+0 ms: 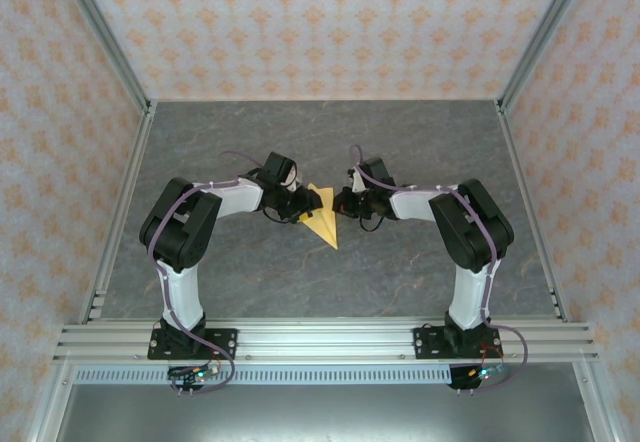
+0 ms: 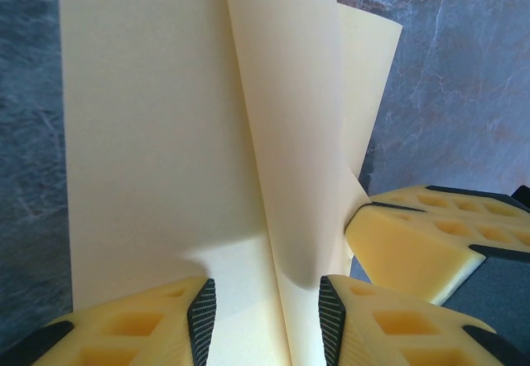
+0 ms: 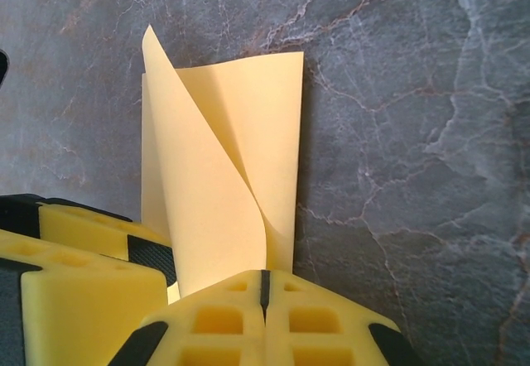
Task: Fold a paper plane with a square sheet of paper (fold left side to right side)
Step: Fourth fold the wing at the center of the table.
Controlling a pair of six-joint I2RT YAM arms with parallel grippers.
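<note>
At the near edge a metal rail (image 1: 320, 340) carries two arms, the left arm (image 1: 185, 227) and the right arm (image 1: 470, 227). They bend inward over one grey marbled table (image 1: 250, 272). There is one paper sheet (image 1: 325, 224), yellow and partly folded, lying mid-table between the two grippers with its point towards the near side.

From above, the left gripper (image 1: 298, 205) and right gripper (image 1: 347, 202) flank the sheet's far end, but their jaws are too small to read there.

The left wrist view shows the left gripper (image 2: 267, 304) with jaws apart, straddling a raised crease of the paper (image 2: 166, 134). One yellow finger (image 2: 414, 242) of the right gripper touches the flap's edge.

The right wrist view shows the right gripper (image 3: 265, 279) closed tight, pinching the lower edge of a flap that curls upward from the paper (image 3: 248, 117).

Beyond stand patterned walls (image 1: 320, 22).
</note>
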